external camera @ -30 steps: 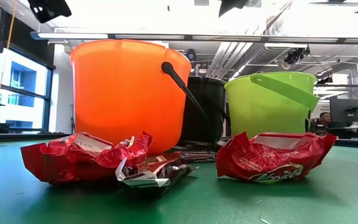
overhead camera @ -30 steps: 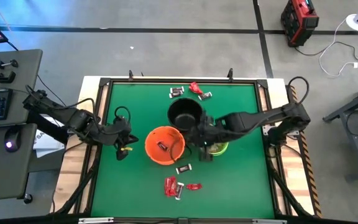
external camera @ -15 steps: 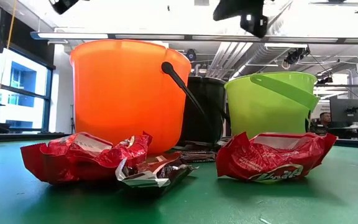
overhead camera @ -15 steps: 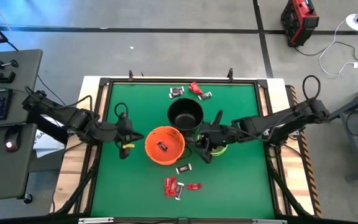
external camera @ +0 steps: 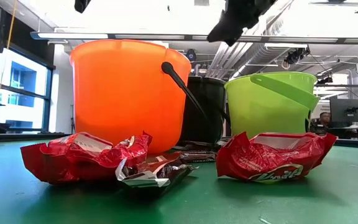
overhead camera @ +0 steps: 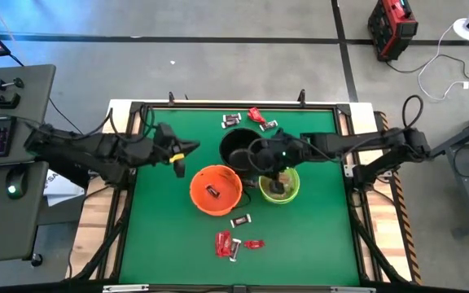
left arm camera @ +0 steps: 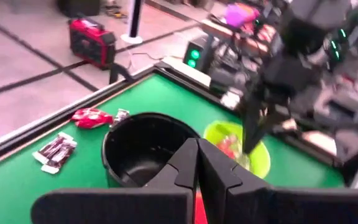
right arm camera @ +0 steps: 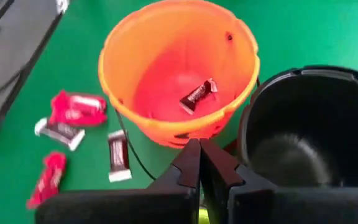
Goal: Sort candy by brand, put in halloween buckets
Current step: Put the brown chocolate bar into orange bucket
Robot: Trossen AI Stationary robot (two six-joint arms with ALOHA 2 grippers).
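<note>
With both pincers clenched empty, my right pincer (overhead camera: 260,152) between black bucket (overhead camera: 241,148) and green bucket (overhead camera: 280,185), I should next open over the candy (overhead camera: 233,244) at the bench's six o'clock.
</note>
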